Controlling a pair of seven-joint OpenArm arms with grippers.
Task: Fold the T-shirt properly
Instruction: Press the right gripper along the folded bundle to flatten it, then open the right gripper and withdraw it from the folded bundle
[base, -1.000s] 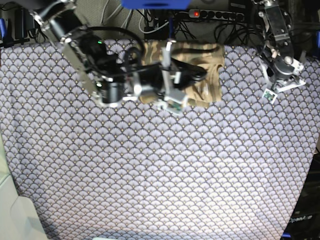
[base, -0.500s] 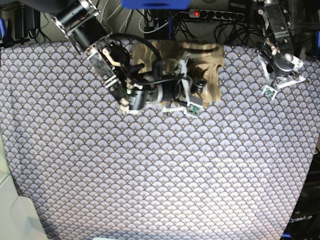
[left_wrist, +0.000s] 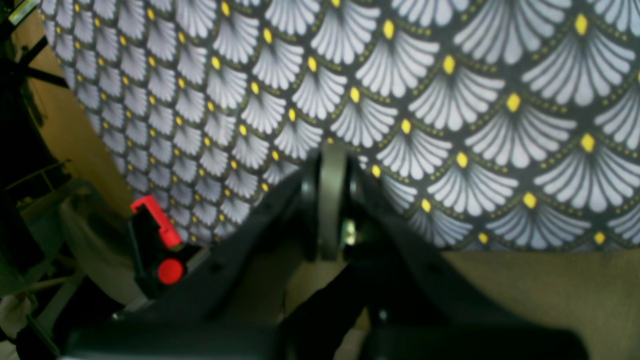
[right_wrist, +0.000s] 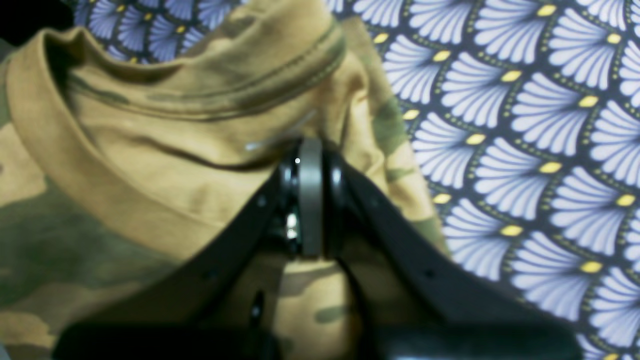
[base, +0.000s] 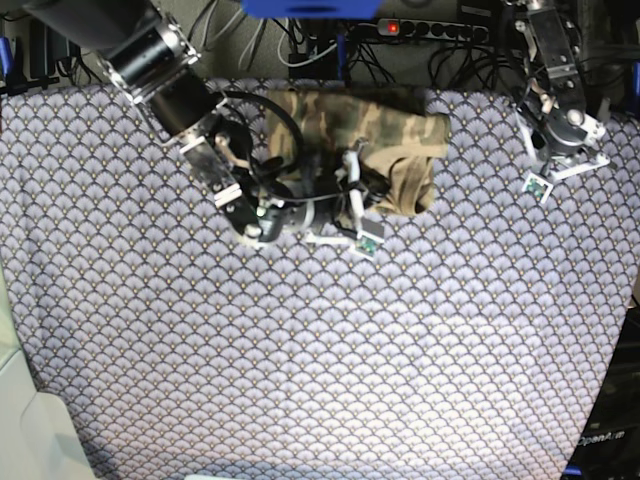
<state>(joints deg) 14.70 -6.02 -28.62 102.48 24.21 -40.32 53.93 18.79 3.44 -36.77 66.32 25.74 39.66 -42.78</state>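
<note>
Since a second ago the right gripper (base: 372, 190) has swung toward four o'clock and now moves, jaws shut and empty, over the T-shirt (base: 385, 125), a soft camouflage bundle at twelve o'clock on the fan-scale cloth (base: 320, 350). Final tidying seems next. The left gripper (base: 553, 150) idles shut at two o'clock.

Black arm (base: 190, 110) links with silver joints, dark cables; black claw (right_wrist: 311, 150) fingers (grey pads between).
</note>
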